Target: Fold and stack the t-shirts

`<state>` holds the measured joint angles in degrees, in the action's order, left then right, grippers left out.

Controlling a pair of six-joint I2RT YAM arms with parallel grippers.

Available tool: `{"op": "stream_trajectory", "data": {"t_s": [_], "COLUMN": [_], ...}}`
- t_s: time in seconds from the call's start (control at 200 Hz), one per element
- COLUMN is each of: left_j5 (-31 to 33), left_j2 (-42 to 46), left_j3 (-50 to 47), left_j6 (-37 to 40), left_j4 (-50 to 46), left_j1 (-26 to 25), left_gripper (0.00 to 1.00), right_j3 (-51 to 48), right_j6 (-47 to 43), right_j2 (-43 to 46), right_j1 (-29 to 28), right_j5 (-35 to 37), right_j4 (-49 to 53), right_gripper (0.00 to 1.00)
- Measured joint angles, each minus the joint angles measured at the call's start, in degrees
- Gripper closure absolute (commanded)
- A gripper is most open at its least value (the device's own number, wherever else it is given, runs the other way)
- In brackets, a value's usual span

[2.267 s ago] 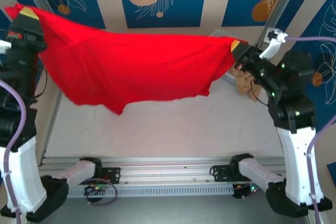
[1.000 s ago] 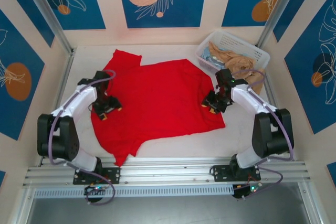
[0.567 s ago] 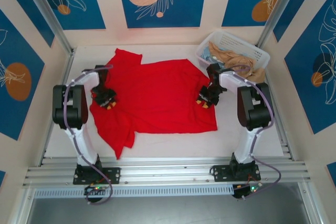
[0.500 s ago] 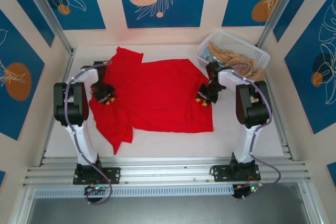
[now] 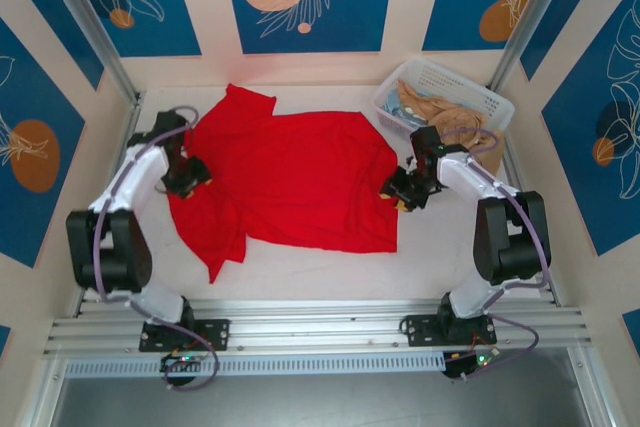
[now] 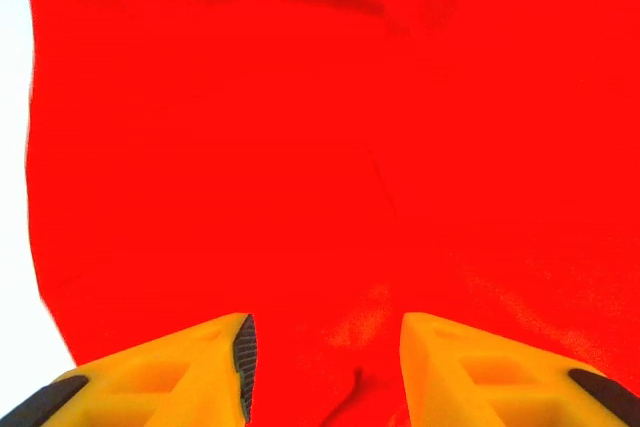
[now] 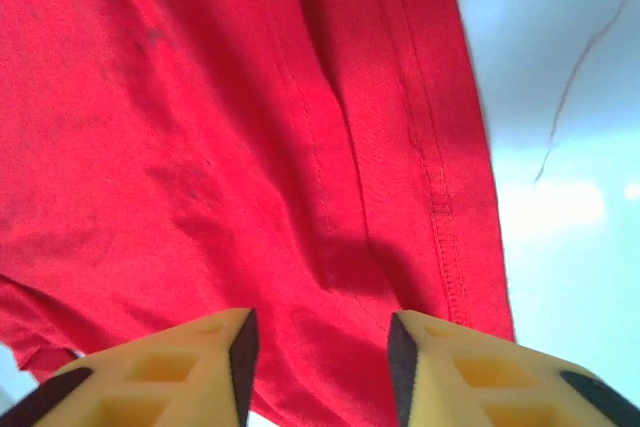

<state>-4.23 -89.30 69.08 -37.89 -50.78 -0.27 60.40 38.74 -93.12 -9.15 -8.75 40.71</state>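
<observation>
A bright red t-shirt lies spread on the white table, plain side up, with one sleeve toward the back left and a bunched flap toward the front left. My left gripper hovers low over the shirt's left edge. In the left wrist view its yellow fingers stand apart over flat red cloth, and that gripper is open. My right gripper sits at the shirt's right edge. In the right wrist view this gripper is open above the stitched hem, gripping nothing.
A white lattice basket with tan cloth in it stands at the back right, just behind the right arm. Metal frame posts rise at the back corners. Bare table runs along the front and to the right of the shirt.
The shirt, earlier stretched in the air between both grippers, now lies on the table. Its right edge has slid left and both grippers have let go and moved far down.
</observation>
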Motion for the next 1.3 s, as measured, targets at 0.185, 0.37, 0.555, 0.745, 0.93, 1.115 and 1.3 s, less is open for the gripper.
{"op": "stream_trajectory", "data": {"t_s": [0.185, 0.37, 0.555, 0.745, 0.93, 1.115, 1.3], "left_j5": [-4.07, -4.28, -4.0, -2.82, -1.4, 1.77, 5.84], "left_j2": [1.79, 0.66, 0.33, 0.33, 0.33, 0.11, -3.19], "left_j3": [-11.56, -12.79, -13.09, -13.99, -14.34, -14.69, -16.33], "left_j6": [-2.38, -2.54, -2.49, -2.45, -2.4, -2.21, -2.95], "left_j4": [0.63, 1.2, 2.27, 2.34, 2.27, 2.16, 2.34], "left_j1": [-1.05, -1.05, -1.05, -1.05, -1.05, -1.03, -0.48], "left_gripper": [0.61, 0.63, 0.65, 0.66, 0.7, 0.77, 0.85], "right_j3": [-4.04, -4.02, -4.02, -5.46, -6.03, -5.75, -2.86], "right_j6": [-0.24, -0.59, -0.92, -0.44, 1.2, 1.7, 1.66], "right_j2": [-3.19, -7.1, -7.19, -6.32, -6.03, -2.99, 0.85], "right_j1": [0.04, -0.07, -0.07, -0.07, -0.11, -0.09, 0.57], "right_j5": [-4.63, -5.88, -6.38, -7.98, -8.63, -6.29, -3.17], "right_j4": [-4.13, -7.17, -7.54, -8.68, -9.44, -7.85, -4.22], "right_gripper": [0.55, 0.55, 0.54, 0.71, 0.96, 1.0, 1.0]}}
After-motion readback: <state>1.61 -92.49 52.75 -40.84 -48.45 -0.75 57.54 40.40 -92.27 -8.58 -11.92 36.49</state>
